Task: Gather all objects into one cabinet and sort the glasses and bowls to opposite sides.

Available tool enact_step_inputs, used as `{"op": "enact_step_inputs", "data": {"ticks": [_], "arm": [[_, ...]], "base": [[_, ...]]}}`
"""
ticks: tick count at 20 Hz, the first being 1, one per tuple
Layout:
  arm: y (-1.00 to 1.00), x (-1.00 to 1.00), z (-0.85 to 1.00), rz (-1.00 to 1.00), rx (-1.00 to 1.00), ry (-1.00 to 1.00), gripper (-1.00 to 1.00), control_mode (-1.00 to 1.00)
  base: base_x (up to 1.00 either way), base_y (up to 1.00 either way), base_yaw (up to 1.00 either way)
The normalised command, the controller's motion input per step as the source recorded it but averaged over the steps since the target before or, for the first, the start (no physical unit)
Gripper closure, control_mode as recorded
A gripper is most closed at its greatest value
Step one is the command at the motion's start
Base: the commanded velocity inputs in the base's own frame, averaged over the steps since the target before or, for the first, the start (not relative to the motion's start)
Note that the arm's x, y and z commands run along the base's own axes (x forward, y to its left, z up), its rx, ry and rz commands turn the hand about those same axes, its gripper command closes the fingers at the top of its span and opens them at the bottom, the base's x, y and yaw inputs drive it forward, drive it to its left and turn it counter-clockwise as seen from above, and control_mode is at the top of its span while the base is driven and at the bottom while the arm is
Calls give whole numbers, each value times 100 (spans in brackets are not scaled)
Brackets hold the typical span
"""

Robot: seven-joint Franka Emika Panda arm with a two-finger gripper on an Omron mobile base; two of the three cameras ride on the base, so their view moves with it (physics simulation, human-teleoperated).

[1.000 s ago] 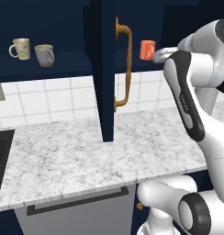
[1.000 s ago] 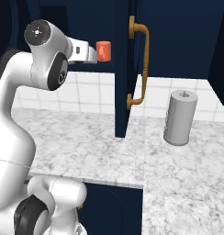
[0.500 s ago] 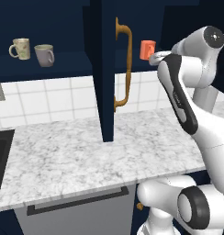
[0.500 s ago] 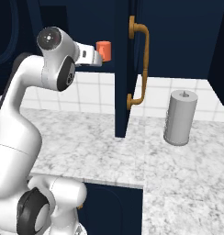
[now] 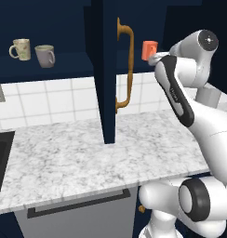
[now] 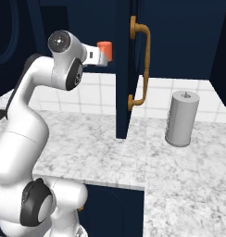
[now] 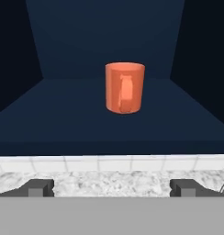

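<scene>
Before me, a white-and-grey marble counter [image 5: 78,158] meets a white tiled wall [image 5: 50,100]; a grey cylinder [image 6: 182,118] stands near its right edge, a dark sink [image 5: 0,158] at its left.

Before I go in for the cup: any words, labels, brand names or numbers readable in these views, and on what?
Nothing can be read with certainty.
Dark forearm panel of the arm: small pale lettering, too blurred to read.
Orange-red cup: no text, only a paler patch on its front.
Cream patterned mug: pattern only, no letters made out.
Grey mug, grey canister, cabinet door: no markings.
</scene>
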Motion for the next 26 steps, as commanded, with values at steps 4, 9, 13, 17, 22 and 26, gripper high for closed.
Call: {"op": "enact_step_inputs", "data": {"ticks": [4,9,13,17,22,26], "arm": [[-1,43,0,0,0,0,-100,-100],[-2,50,0,0,4,0,-100,-100],[-8,46,0,0,4,0,-100,-100],[-16,33,0,0,2,0,-100,-100],[-8,29,0,0,0,0,-100,-100],[0,29,0,0,0,0,-100,-100]], "base": [[0,0,0],[0,0,0],[0,0,0],[0,0,0],[0,0,0],[0,0,0]]}}
